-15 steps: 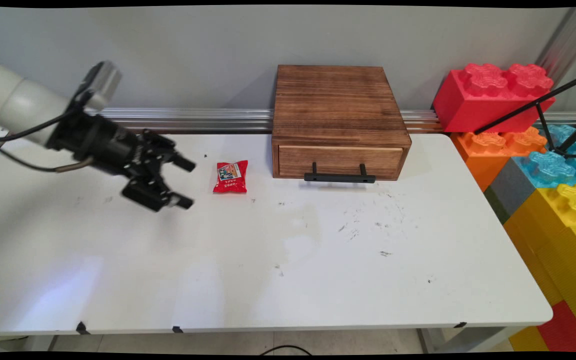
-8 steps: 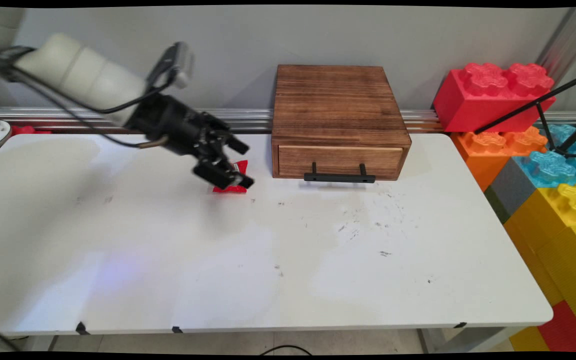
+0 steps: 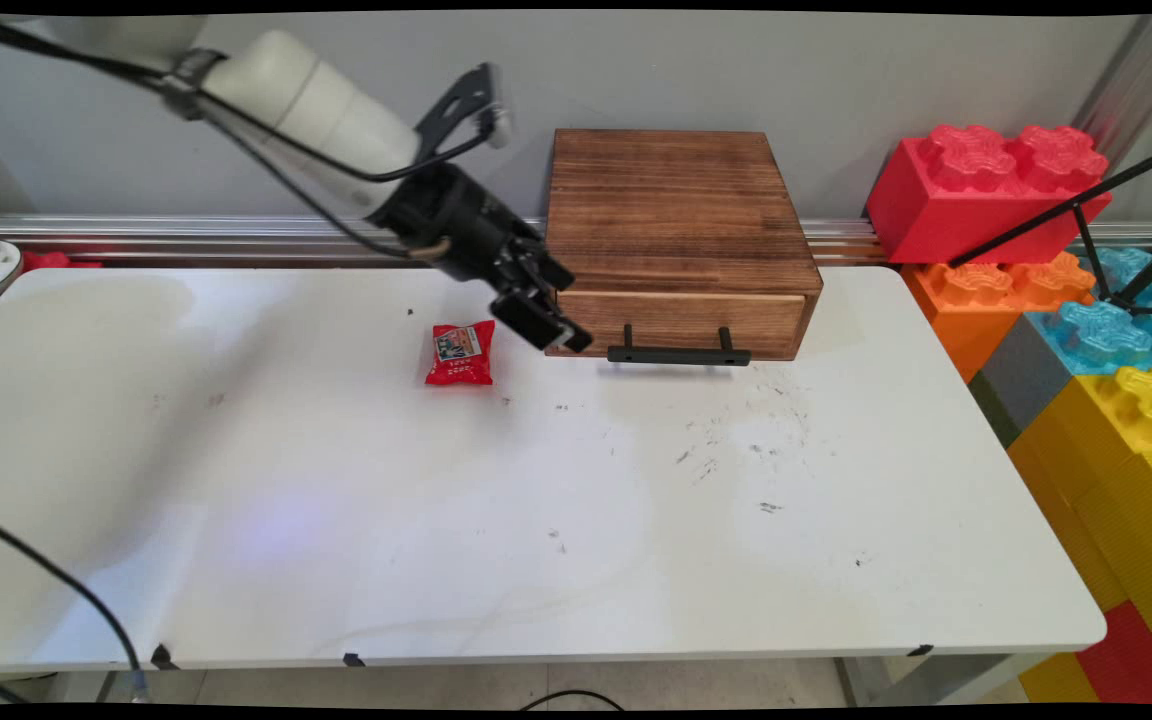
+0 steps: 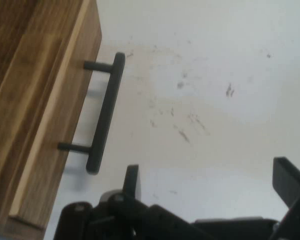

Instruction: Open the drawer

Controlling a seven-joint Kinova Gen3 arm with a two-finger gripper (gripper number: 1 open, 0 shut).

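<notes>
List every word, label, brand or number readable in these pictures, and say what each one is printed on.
Nothing can be read for certain.
Red snack packet: it bears a blue and white label with small print below, all too small to read.
Wooden drawer box, its black handle, the gripper and the big toy bricks: no lettering visible.

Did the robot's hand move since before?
Yes. The gripper has moved a short way to the right, passing over the red packet, and now hangs open at the left end of the wooden drawer box.
</notes>
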